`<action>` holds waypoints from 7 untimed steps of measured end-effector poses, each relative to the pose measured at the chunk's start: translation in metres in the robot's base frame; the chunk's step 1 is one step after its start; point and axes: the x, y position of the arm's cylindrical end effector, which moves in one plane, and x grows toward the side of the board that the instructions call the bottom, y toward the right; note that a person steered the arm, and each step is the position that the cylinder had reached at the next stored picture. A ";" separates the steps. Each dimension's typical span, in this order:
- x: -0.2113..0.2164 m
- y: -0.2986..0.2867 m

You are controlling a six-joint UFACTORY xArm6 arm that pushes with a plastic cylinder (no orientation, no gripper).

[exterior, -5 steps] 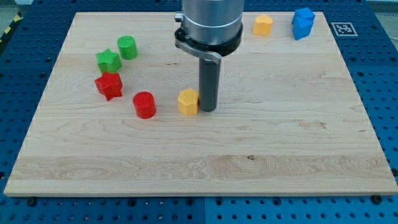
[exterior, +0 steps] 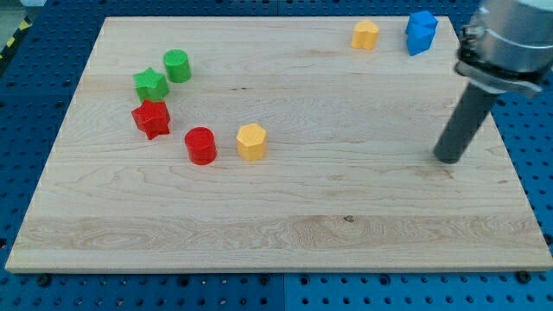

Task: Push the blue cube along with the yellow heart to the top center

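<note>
The blue cube (exterior: 421, 32) sits near the board's top right corner. The yellow heart (exterior: 365, 34) lies just to its left, a short gap between them. My tip (exterior: 448, 159) rests on the board at the view's right, well below the blue cube and apart from every block.
A yellow hexagon block (exterior: 251, 142) lies left of centre with a red cylinder (exterior: 200, 145) next to it. A red star (exterior: 151, 119), a green star (exterior: 151, 85) and a green cylinder (exterior: 177, 66) cluster at the left. The wooden board (exterior: 285, 233) has blue pegboard around it.
My tip has moved from beside the yellow hexagon far to the view's right. The yellow hexagon has shifted slightly left. The other blocks have not moved.
</note>
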 end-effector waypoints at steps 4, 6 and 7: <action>-0.199 0.085; -0.264 0.057; -0.264 0.049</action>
